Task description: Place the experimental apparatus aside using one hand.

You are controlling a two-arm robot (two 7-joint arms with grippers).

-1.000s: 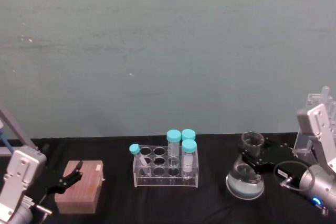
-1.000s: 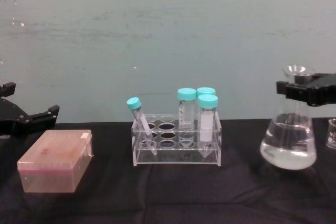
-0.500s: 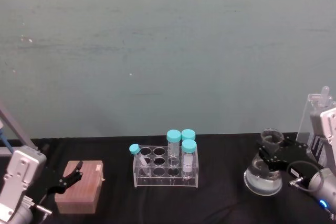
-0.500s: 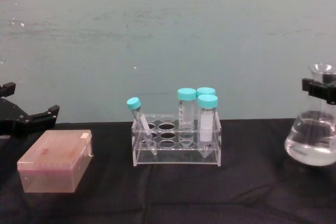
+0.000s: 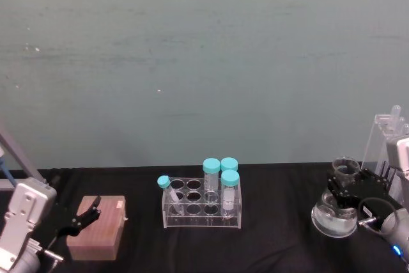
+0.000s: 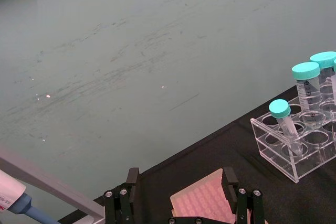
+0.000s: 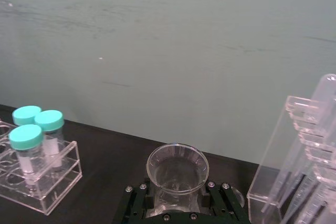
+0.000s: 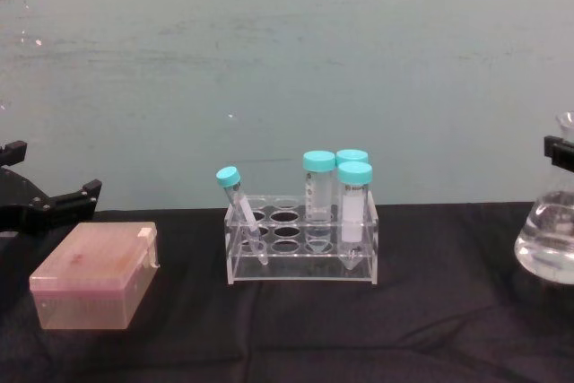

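With the conical flask (image 5: 334, 212) pinched at its neck by my right gripper (image 5: 348, 191), I have it at the far right of the black table (image 5: 268, 247), just beside the tall acrylic stand (image 5: 385, 145) that rises to its right. From the right wrist view the black fingers (image 7: 137, 203) sit on either side of the neck under the open mouth, which I judge the right place to hold: the narrow neck under the lip gives the pads something to catch. Clear liquid fills the wide base, so I expect it to be bottom-heavy, prone to sloshing if I tilt it, and the glass to be slick and breakable. I cannot tell whether its base is touching the cloth or just clear of it. Well to the left stands the clear tube rack (image 5: 202, 209) with teal-capped tubes. Farther left, my left gripper (image 5: 82, 217) hangs spread apart over the pink tip box (image 5: 98, 236), idle, pinching nothing.
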